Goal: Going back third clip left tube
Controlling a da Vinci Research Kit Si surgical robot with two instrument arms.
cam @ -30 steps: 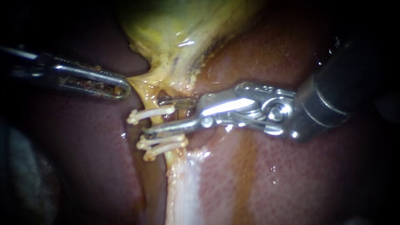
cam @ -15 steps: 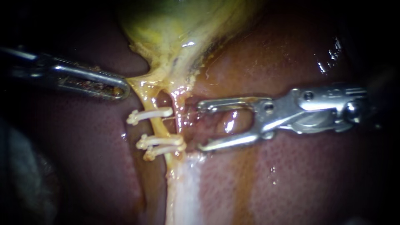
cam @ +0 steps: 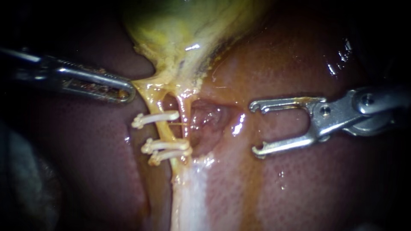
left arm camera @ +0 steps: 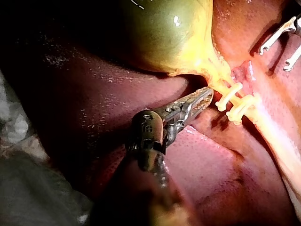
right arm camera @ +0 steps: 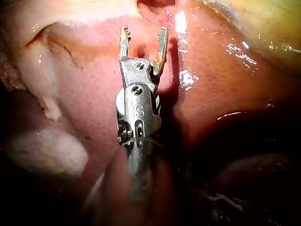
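The yellow left tube (cam: 165, 130) runs down from the gallbladder (cam: 184, 34) and carries three pale clips: one high (cam: 156, 117) and two close together lower down (cam: 168, 145). My right instrument (cam: 255, 127) hovers over the liver to the right of the tube. Its jaws are open, with nothing between them, and stand well apart from the clips. The right wrist view shows those empty jaws (right arm camera: 143, 32) spread over red tissue. My left instrument (cam: 124, 92) is shut on the yellow tissue at the gallbladder's neck and holds it taut to the left. The left wrist view shows that grip (left arm camera: 202, 96) beside the clips (left arm camera: 230, 94).
Red-brown liver (cam: 321, 184) surrounds the site. A raw red hollow (cam: 209, 117) lies just right of the tube. A second thin strand (cam: 183, 113) runs beside the left tube. A pale white band (cam: 188, 196) continues downward below the clips.
My right instrument has drawn back to the right, away from the tube. Its open jaws, which straddled the tube between the upper and lower clips, now stand clear. The left instrument has not moved.
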